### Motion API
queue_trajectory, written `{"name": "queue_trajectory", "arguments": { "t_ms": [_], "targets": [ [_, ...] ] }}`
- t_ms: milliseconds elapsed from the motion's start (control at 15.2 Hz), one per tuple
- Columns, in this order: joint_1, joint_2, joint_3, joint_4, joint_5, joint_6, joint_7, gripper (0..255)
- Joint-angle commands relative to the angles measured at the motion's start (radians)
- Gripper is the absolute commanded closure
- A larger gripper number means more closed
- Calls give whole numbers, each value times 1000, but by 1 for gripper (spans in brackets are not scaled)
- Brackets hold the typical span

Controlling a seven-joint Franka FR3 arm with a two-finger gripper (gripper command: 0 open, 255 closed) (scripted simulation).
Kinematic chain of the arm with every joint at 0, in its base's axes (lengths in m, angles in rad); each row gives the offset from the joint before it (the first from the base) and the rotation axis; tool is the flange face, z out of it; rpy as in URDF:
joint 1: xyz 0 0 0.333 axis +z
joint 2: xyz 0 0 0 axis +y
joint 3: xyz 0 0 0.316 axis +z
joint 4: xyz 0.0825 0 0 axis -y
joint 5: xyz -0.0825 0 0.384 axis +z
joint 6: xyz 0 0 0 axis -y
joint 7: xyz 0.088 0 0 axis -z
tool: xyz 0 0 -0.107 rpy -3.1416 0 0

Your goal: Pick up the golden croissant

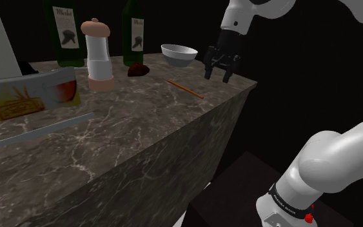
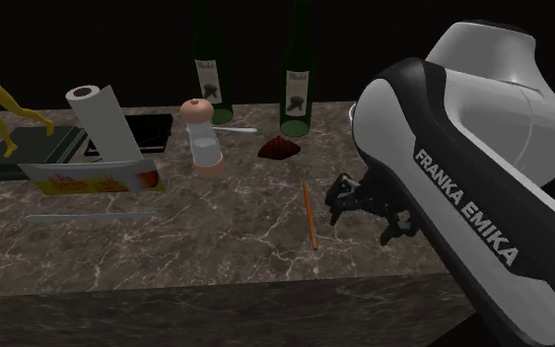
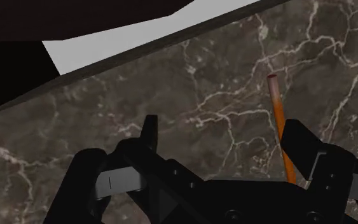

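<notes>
I have the hand (image 1: 218,76) hanging over the bench (image 1: 128,122) near its corner, fingers spread wide with nothing between them. From the wrist view the hand (image 3: 225,146) looks straight down on bare marble, with a thin orange stick (image 3: 279,121) running beside one finger. The croissant (image 1: 138,69) is well apart from there. It renders as a small dark reddish-brown lump, not golden, sitting on the bench just in front of the foot of a green bottle (image 1: 133,32), between the grinder (image 1: 99,55) and the white bowl (image 1: 178,53) in the shoulder view. In the second exterior view the croissant (image 2: 280,148) lies beyond the far end of the stick (image 2: 309,214), and the hand (image 2: 367,225) is on the stick's other side. I judge this to be the approach, with no grasp begun. To do it well I would keep the hand high while crossing the stick, centre over the lump, turn the wrist so the fingers span its narrow width, and come straight down. The bottle stands very close behind it, so I would set the fingers to close along the bottle's face, not toward it. The pastry is low, so the fingertips must nearly touch the marble before closing.
</notes>
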Motion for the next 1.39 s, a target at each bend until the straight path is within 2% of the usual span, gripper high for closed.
{"name": "queue_trajectory", "arguments": {
  "t_ms": [0, 726, 1056, 1320],
  "targets": [
    [3, 62, 16, 50, 37, 15, 58, 0],
    [22, 435, 69, 402, 180, 82, 336, 0],
    [32, 621, 77, 615, 226, 89, 459, 0],
    [40, 787, 80, 825, 256, 78, 561, 0]
  ]
}}
